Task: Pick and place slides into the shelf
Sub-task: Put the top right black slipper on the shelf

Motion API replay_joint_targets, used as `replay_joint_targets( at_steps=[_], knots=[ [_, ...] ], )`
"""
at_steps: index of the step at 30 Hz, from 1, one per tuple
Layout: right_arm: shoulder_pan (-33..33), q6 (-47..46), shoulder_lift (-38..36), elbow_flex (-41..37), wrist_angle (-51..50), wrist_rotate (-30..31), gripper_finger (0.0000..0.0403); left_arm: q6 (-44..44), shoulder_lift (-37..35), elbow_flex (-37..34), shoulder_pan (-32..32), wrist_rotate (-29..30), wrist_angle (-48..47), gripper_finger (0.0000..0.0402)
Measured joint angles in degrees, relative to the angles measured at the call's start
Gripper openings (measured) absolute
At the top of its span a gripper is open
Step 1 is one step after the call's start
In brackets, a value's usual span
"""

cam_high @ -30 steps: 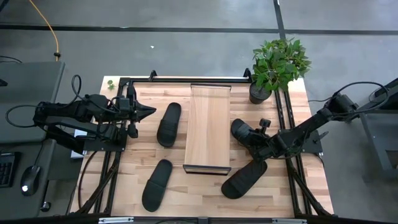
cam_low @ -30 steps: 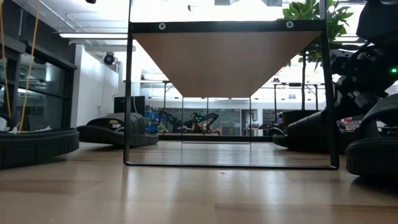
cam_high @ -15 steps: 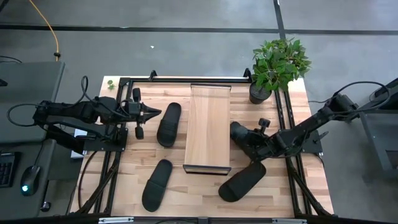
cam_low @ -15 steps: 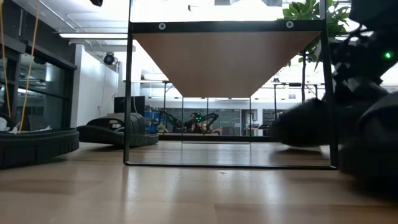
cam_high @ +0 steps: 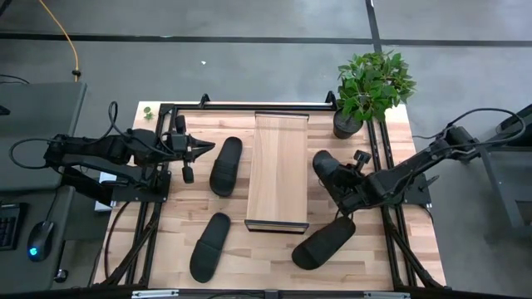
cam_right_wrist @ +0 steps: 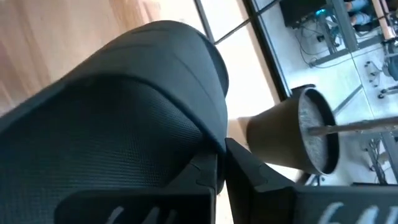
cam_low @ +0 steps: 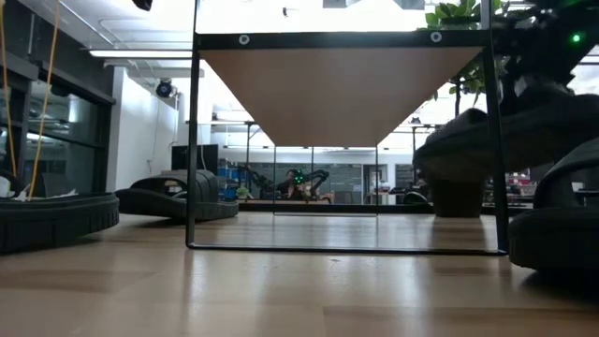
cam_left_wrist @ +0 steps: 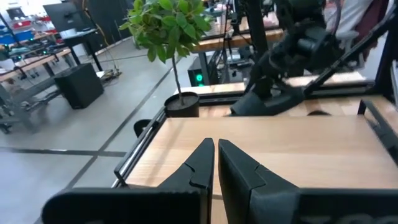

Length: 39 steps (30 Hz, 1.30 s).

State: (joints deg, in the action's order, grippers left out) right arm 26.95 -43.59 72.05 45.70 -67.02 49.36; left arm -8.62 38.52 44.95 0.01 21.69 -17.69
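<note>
Four black slides are in view. One slide (cam_high: 225, 164) lies flat on the tabletop left of the shelf (cam_high: 279, 170), with another (cam_high: 209, 246) nearer the front edge. A third (cam_high: 322, 242) rests on the tabletop at front right. My right gripper (cam_high: 350, 189) is shut on the fourth slide (cam_high: 328, 169), which hangs in the air right of the shelf (cam_low: 346, 94). My left gripper (cam_high: 202, 149) is shut and hovers just left of the far-left slide, touching nothing. It points over the shelf board (cam_left_wrist: 267, 146). My right gripper pinches the slide between its two fingers at the edge of the wide strap (cam_right_wrist: 214, 140), coming from the table's right side and slanting down. The slide (cam_low: 468, 140) is lifted clear of the tabletop and roughly level, with its sole toward the table.
A potted plant (cam_high: 370, 87) stands at the far right corner, close behind the held slide. A dark metal frame (cam_high: 249, 108) runs round the work area. Bare tabletop (cam_high: 258, 257) lies in front of the shelf, between the two front slides.
My right gripper has risen and shifted slightly toward the far edge. The slide it holds has gone from resting on the tabletop to hanging clear. The front-right slide was nudged a little toward the left. My left gripper has moved slightly right, toward the far-left slide, turning its wrist.
</note>
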Motion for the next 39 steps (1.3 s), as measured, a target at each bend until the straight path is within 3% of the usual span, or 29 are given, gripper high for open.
replay_joint_targets(
  at_steps=[20, 31, 39],
  knots=[
    [6.42, -3.66, -0.46, 16.26, -18.08, 1.96, 0.0, -0.58, 0.0, 0.0, -0.02, 0.02, -0.99, 0.0012],
    [7.22, 7.81, -0.46, 24.67, -14.89, 10.49, 0.0, -7.11, 0.47, 0.0, 0.0, -0.28, -1.01, 0.0012],
    [7.2, 25.99, -0.48, 27.43, -2.37, 7.83, 0.0, -7.63, 1.77, 0.0, -0.01, -0.42, -0.56, 0.0012]
  ],
)
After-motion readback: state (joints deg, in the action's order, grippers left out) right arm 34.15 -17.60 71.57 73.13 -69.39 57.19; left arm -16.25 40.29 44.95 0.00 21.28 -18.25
